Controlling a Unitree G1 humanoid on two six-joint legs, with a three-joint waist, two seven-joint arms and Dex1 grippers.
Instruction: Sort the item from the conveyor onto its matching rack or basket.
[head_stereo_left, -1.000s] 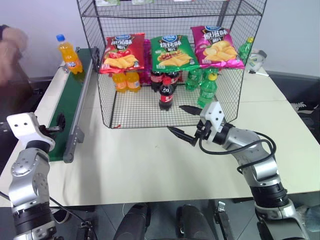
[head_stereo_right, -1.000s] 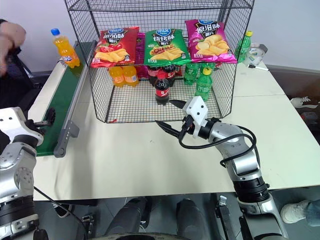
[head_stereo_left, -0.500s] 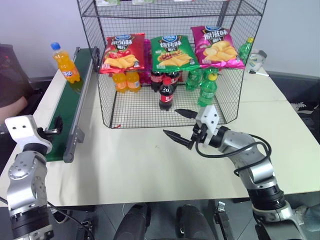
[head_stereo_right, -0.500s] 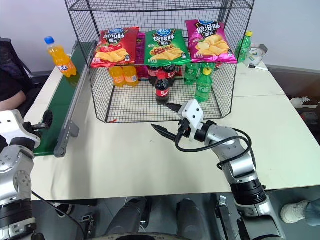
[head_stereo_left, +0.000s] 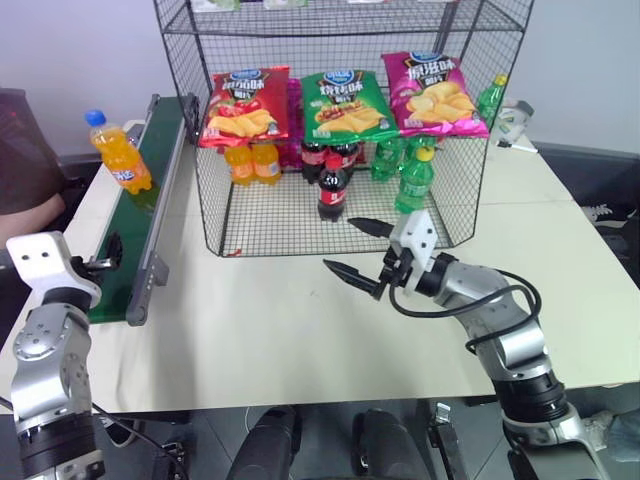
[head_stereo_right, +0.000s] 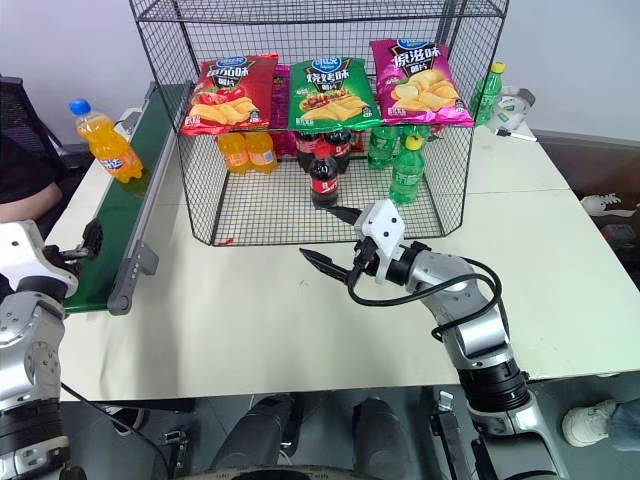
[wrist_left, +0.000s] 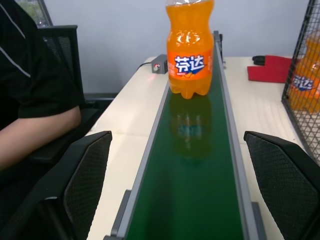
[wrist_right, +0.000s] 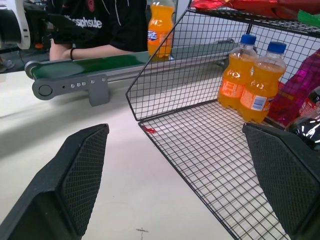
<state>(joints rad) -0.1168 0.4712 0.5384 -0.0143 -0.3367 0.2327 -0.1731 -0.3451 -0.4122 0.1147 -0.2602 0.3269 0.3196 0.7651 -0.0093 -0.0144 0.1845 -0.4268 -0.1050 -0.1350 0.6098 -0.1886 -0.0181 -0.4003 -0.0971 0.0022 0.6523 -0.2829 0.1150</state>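
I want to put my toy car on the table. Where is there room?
The white table is bare in front of the black wire-mesh shelf cage, between the dark-green conveyor belt and the right gripper. Crowded: the cage floor's back, with orange, cola and green bottles.

Orange soda bottle (head_stereo_right: 100, 140) upright on conveyor (head_stereo_right: 125, 215); right tool (head_stereo_right: 335, 240) open, before wire rack (head_stereo_right: 315, 120).

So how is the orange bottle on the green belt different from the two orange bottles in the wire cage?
The orange bottle on the belt stands alone out in the open, while the two orange bottles in the cage stand side by side behind the wire, under a red bag of chips. The belt bottle is nearer the left pincer. All three stand upright, hold orange soda and have blue caps.
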